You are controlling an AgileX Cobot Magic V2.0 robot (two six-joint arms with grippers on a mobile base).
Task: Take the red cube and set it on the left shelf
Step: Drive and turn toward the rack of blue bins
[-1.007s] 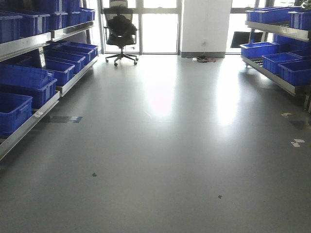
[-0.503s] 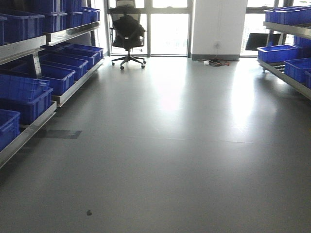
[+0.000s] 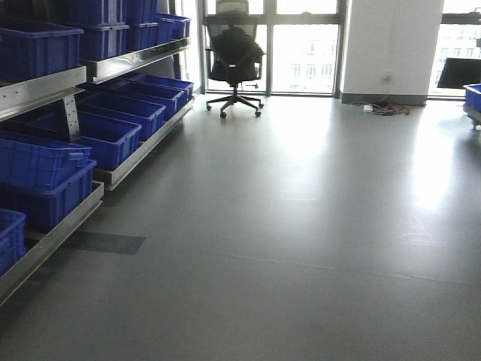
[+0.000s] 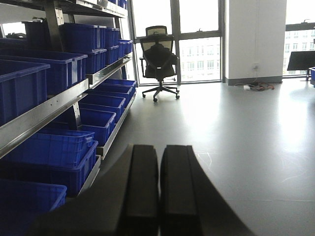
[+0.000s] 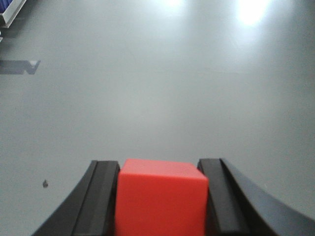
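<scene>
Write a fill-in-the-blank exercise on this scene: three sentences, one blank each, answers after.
1. The right pincer is shut on a cube coloured ____.
2. The left pincer is ____ and holds nothing.
3. The crates on the left shelf are all ____ in colour.
Missing words: red; shut; blue.

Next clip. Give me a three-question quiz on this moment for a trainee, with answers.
1. True or false: the left gripper holds the red cube.
2. What stands by the far windows? A) office chair B) ladder C) trolley
3. Fill in: the crates on the left shelf are ____.
Key: 1 false, the right gripper is shut on it and the left is shut empty; 2 A; 3 blue.
</scene>
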